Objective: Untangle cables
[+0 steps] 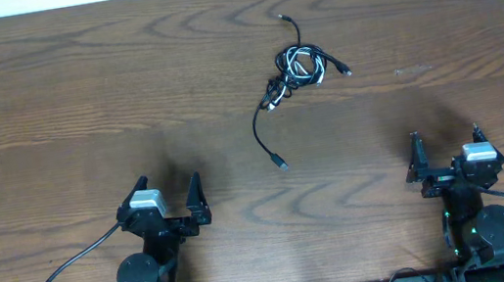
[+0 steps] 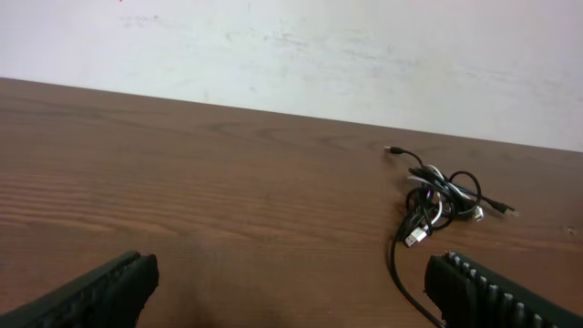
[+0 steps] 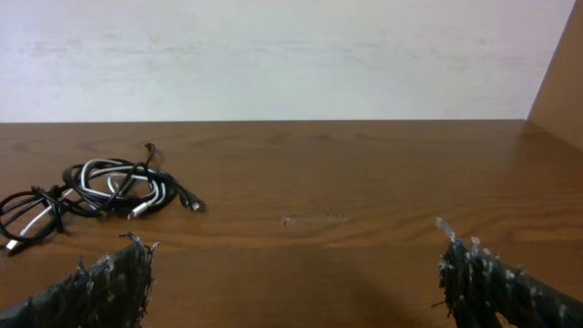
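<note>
A small knot of thin cables [image 1: 298,67], black with one white, lies on the wooden table past the middle. One black end trails toward me and stops at a plug [image 1: 281,165]; another runs toward the far edge. The tangle also shows in the left wrist view as cables [image 2: 437,200] at the right, and in the right wrist view as cables [image 3: 100,193] at the left. My left gripper [image 1: 165,195] is open near the front left, well short of the cables. Open too, with nothing between its fingers, my right gripper [image 1: 446,145] stands near the front right.
The wooden table [image 1: 79,106] ends at a white wall along its far edge. A raised wooden side shows at the far right [image 3: 565,82]. Thick black arm wires [image 1: 63,271] loop near the front edge beside both arm bases.
</note>
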`<state>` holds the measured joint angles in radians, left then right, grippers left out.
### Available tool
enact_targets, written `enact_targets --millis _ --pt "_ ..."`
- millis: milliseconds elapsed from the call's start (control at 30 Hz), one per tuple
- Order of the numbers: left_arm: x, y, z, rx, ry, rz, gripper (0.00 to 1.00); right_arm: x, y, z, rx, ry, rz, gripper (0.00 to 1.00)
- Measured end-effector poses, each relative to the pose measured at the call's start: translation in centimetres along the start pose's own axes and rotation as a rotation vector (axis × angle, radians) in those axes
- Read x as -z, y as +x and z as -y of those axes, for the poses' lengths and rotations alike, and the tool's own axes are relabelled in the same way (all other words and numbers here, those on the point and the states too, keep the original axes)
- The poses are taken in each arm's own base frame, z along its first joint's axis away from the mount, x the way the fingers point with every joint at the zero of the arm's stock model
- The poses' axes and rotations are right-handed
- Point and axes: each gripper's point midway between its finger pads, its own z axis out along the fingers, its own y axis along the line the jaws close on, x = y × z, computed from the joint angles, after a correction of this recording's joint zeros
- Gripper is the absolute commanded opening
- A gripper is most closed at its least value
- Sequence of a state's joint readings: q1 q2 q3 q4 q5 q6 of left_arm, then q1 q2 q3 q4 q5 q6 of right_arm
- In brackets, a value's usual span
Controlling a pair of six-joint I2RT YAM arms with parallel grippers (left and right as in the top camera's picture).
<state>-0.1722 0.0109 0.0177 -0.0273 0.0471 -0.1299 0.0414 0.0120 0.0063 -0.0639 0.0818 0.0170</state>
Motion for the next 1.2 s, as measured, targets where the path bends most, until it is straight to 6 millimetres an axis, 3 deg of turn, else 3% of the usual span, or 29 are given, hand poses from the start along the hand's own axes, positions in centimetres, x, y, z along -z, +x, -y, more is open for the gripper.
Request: enact_targets --millis 1200 --pt "0.0 -0.08 -0.39 0.0 -0.023 0.005 0.99 0.0 0.0 0.01 0.0 0.0 0.0 0.99"
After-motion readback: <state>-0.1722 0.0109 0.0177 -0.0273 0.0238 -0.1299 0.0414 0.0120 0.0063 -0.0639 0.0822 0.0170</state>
